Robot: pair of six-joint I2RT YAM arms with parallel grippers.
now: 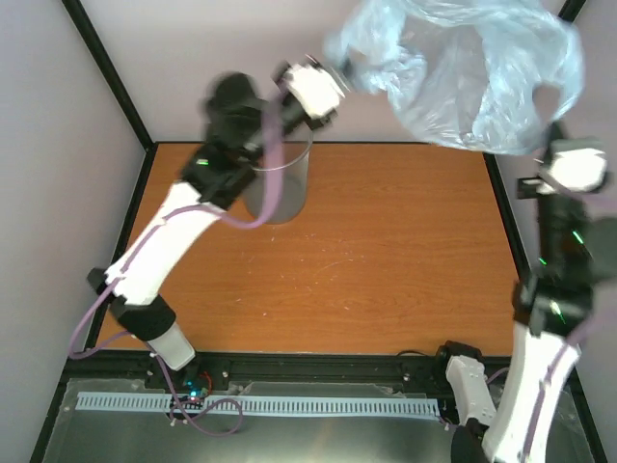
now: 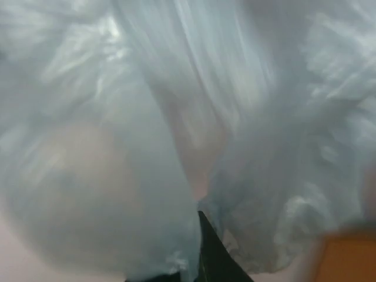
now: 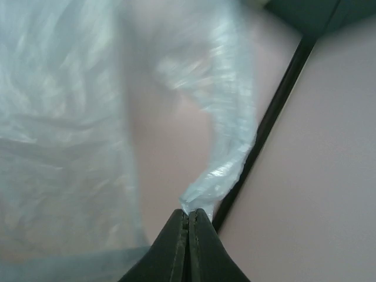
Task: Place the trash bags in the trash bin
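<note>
Crinkly translucent trash bag balloons aloft, left jaws and right jaws pinching its edges

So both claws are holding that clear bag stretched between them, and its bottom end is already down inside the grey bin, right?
Not quite. The left claw and right claw do hold the bag stretched between them, but none of it is inside the bin. It hangs up in the air, off to the bin's right. The top external view shows it.
</note>
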